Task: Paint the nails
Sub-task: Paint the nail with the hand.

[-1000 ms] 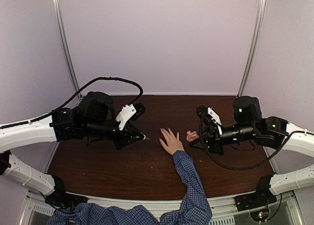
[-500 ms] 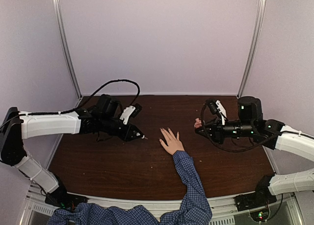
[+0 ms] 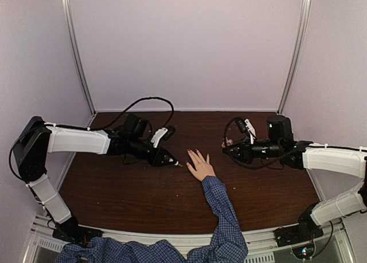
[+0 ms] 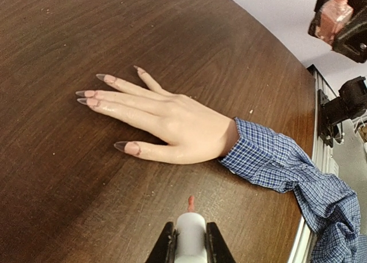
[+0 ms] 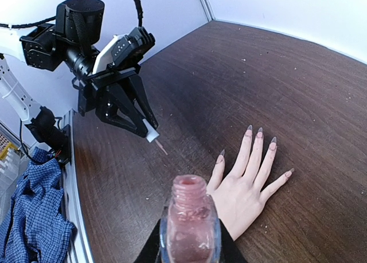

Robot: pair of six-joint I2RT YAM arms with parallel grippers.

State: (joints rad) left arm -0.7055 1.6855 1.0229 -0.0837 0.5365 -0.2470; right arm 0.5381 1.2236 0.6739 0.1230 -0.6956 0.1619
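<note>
Brush poised near the thumb, no stroke on a nail yet
At left, the left tool (image 4: 190,246) is clamped on the white cylindrical cap (image 4: 190,228) of a thin pink-tipped polish brush (image 4: 190,203). The brush points at the light-skinned hand (image 4: 178,122), which lies palm down on the dark brown wooden bench (image 3: 132,188); the tip is near the thumb side but apart from it. The long pointed greyish-pink nails (image 4: 85,94) fan away from the blue checked sleeve (image 4: 269,160). At right, the right tool (image 5: 189,248) is clamped on an open glass bottle of pink polish (image 5: 189,217), held up off the bench. The approach seems in hand; next calls for lowering the tip lightly onto the thumbnail, off the skin
</note>
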